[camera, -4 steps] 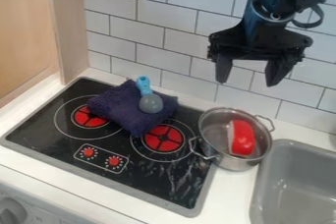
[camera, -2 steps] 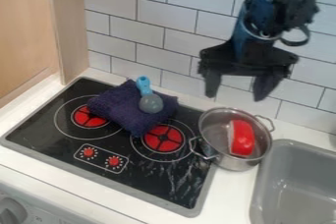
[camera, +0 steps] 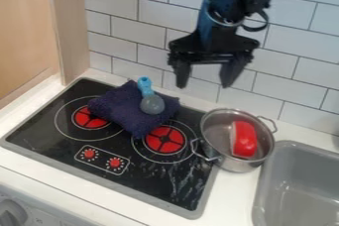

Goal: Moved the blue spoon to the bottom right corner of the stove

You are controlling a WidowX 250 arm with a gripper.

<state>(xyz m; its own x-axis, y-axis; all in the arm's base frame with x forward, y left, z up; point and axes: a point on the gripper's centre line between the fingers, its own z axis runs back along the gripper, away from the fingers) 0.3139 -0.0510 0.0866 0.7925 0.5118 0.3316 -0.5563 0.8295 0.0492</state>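
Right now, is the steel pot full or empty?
Neither: the pot holds one red thing, and its bare inner floor shows beside it.

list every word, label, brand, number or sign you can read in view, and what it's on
No readable words, brands or numbers.
Stove: small white marks ring the two red knobs; too small to read.
Front panel: faint marks near the grey dial; too small to read.
Blue spoon, pot: no text seen.
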